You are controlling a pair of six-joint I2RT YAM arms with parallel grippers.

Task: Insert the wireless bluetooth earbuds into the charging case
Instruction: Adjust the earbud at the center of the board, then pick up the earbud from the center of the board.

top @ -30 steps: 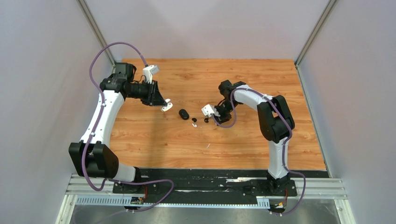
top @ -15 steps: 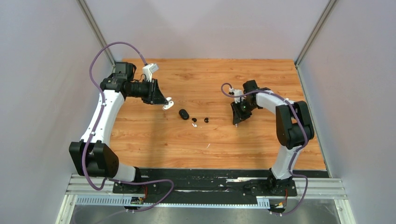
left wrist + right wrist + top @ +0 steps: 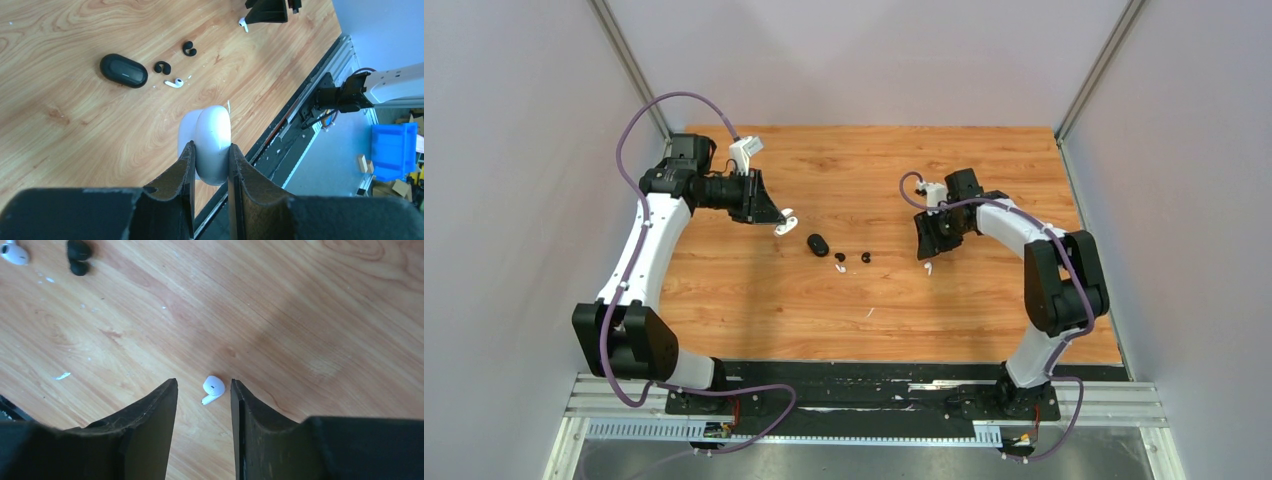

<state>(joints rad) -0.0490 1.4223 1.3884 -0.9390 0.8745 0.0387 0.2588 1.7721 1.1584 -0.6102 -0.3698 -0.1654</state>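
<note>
A: What's the surface?
B: Wood-grain table (image 3: 984, 170), orange-brown, grain running left to right.
A: What's lying on it?
B: Black case (image 3: 817, 244) approx. mid-table, lying flat, looks shut. Just right of it a black bud (image 3: 841, 258), then a 2nd black bud (image 3: 865, 257) a bit further right, the two not touching.
A: Any white ones?
B: White bud (image 3: 839, 267) right beside the 1st black bud, on its near side, lying flat. 2nd white bud (image 3: 927, 268) well off to the right, alone on bare wood.
A: Anything else?
B: Tiny white fleck (image 3: 869, 313) nearer the front edge, plus a few pale specks round the buds.
</note>
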